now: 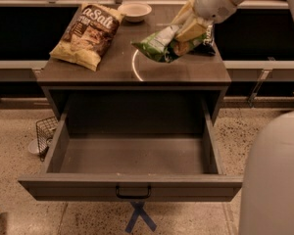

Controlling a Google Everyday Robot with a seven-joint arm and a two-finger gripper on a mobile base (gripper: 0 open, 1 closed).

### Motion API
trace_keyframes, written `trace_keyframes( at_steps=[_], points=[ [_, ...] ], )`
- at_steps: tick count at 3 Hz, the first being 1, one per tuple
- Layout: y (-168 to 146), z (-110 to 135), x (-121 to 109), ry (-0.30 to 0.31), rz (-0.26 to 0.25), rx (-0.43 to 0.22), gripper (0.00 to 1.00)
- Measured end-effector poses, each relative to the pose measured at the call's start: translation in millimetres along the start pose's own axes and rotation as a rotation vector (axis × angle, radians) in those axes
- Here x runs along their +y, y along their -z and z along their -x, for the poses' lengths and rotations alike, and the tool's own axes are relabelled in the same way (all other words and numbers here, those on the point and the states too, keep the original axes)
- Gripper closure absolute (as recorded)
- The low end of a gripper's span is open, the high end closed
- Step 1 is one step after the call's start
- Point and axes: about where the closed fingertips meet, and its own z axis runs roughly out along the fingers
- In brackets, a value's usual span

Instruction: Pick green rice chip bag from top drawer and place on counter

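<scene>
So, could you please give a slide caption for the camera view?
The tool holds the green rice chip bag over the counter, beyond the open top drawer.

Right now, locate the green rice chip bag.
In the camera view, the green rice chip bag hangs in the tool over the counter, right of centre, above the white arc, beside the dark blue bag.

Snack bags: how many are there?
3: tan chip bag, left on the counter; green rice chip bag, in the gripper above it; dark blue bag, partly hidden behind the gripper.
</scene>
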Motion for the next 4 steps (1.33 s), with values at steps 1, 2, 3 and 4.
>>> trace_keyframes(
  at_steps=[1,2,3,4],
  points=[
    [-10,-10,-39,-0.003,-0.096,0.015,1.00],
    [-37,-18,-65,-0.034,-0.158,0.013,0.83],
    [-72,-29,-74,-0.089,-0.171,0.000,0.59],
    [-106,-37,-71,-0.163,-0.184,-0.015,0.28]
  ],
)
